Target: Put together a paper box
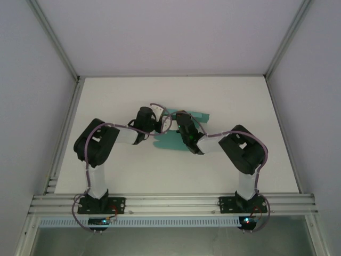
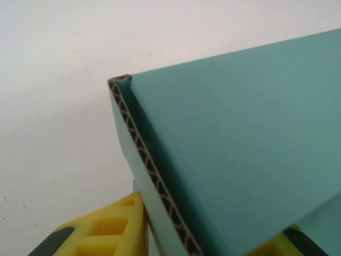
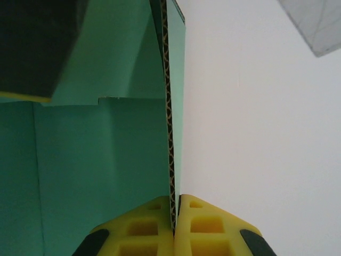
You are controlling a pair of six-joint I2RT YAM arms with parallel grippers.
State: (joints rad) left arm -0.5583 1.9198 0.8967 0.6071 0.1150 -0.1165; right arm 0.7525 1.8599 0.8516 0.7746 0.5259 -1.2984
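Paper box (image 3: 106, 160) — pinched by right end effector (image 3: 173, 210).

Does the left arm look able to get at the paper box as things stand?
Likely yes: the left gripper has a fold of the paper box between its fingers, unobstructed.

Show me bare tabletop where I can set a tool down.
Free: the far strip between the paper box and back wall; the near middle between left arm and right arm. Crowded: centre, where both arms meet the box.
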